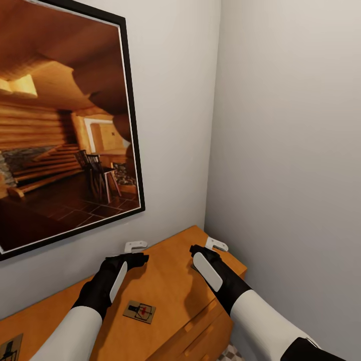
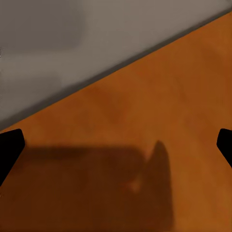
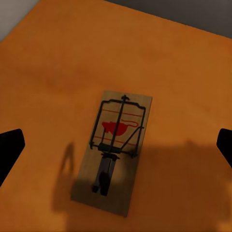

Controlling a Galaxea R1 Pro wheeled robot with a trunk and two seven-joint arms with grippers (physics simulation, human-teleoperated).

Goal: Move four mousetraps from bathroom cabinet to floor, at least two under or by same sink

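**Three traps lie on the cabinet top, both grippers wide and empty above it**

The cabinet fills the corner of the room, its honey-orange top running along the wall under a large framed picture and ending against the side wall. A sliver of the patterned bathroom floor shows past its front corner. The main risk, as I judge it, is that flat boards on a flat top give the fingers little to bite on: a descent that lands off-centre could push a trap along the wood or toward the front edge instead of lifting it. Closing on the spring wire instead of the board could also twist it loose.

The left gripper hovers near the back edge by the wall, and the right gripper hangs close to the far end of the top. In each wrist view the two dark fingertips sit at opposite borders, so both pairs of jaws stand wide apart with nothing between them.

One mousetrap lies flat in the middle of the top, toward the front edge, below the left forearm. It is a pale brown rectangular board with a dark wire frame and a red patch, like a second one seen plainly in the right wrist view. A third mousetrap lies at the top's near left end, cut off by the view's border
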